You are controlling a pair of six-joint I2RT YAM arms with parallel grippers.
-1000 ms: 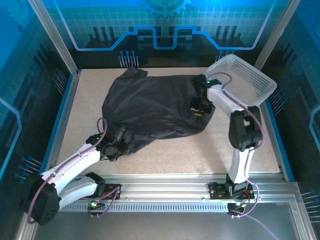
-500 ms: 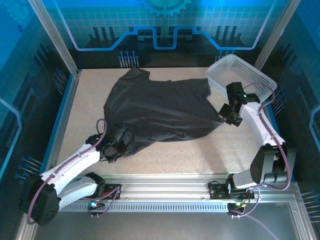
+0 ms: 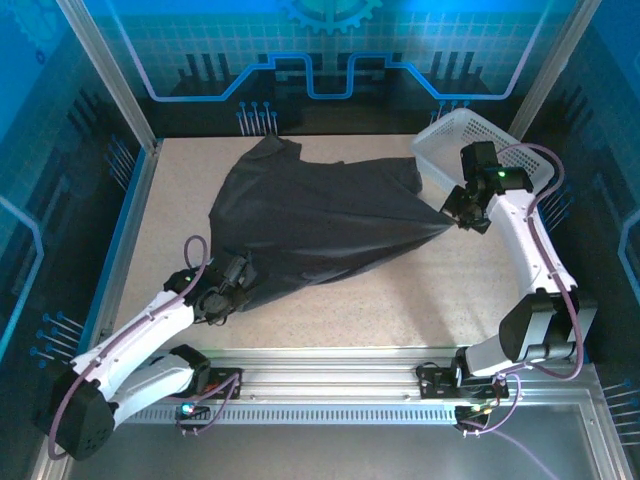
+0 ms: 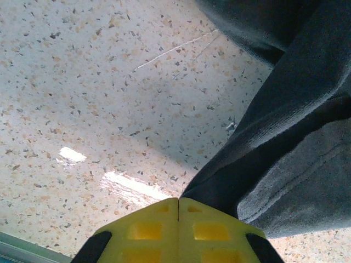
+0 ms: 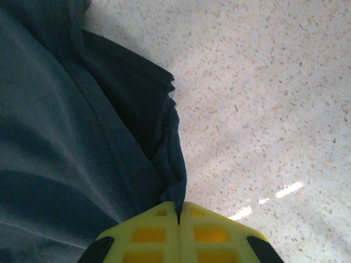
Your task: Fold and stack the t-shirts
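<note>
The shirt (image 3: 310, 225) lies spread on the table (image 3: 450, 290) and hangs as a taut dark sheet between the two grippers, its collar end trailing away from both toward the far side. The right gripper (image 3: 458, 214) is clamped on one corner. In its wrist view the yellow fingers meet with a fold of hem running straight into the seam between them, and the cloth fans out to the left of the fingers. The left gripper (image 3: 226, 291) is pinched on the opposite near corner. Its fingers are pressed together too, and a hemmed edge rises up and to the right from where they close.

A second ago the right gripper sat over the shirt's bunched right side, well in from the edge. It has since swung outward and away from the left gripper, carrying its corner with it, and over the last half second it has moved a little farther, ending just beside the basket (image 3: 520, 160). The left gripper has barely moved (it acts as the anchor). The lump is gone and the near edge now runs as a nearly straight line from one gripper to the other.

I judge this to be the flattening step, close to done. The far part still shows slack ripples, so folding probably has to wait until the sheet is laid down smooth.
</note>
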